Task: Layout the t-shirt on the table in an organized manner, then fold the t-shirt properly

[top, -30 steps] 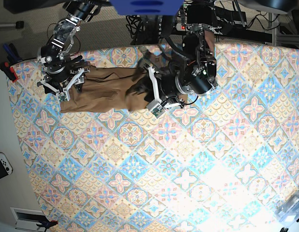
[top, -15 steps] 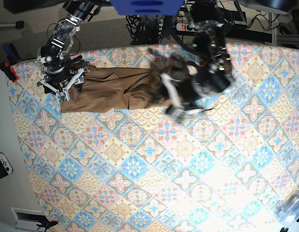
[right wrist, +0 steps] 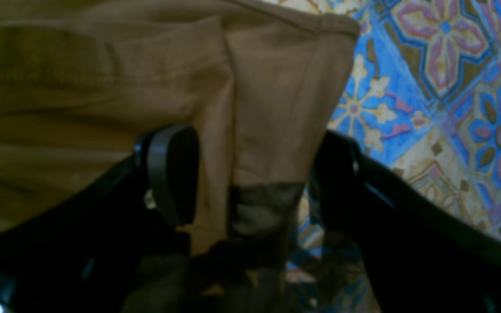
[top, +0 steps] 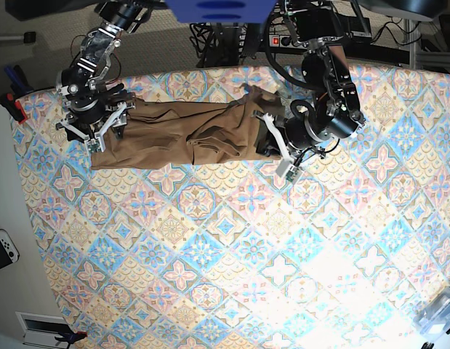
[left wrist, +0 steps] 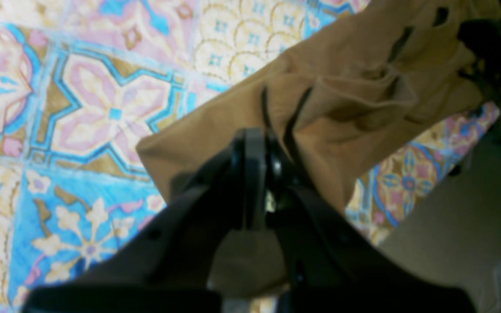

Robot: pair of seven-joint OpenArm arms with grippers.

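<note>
Along the far edge of the table (top: 210, 276), your two arms bracket the t-shirt (top: 174, 131), which lies as a long, rumpled tan band close to that edge, nearer the far left corner than the right. At the band's left end your right gripper (top: 94, 123) sits where it sat a second ago, fingers (right wrist: 172, 174) spread wide on either side of a fold of cloth, not visibly pinching it. At the band's right end your left gripper (top: 277, 149) has just changed: a second ago it stood open over the bunched middle of the shirt, and now it has swung toward the right end and snapped shut, the wrist view showing its pads (left wrist: 250, 174) pressed together over the cloth, well inside its edges. Whether fabric is truly caught between them the frames do not settle. The shirt reads longer and flatter than a second ago, which suggests you are still in the laying-out stage; if that pinch holds, a pull to the right would stretch it, though with the right fingers open the whole garment could simply slide.
</note>
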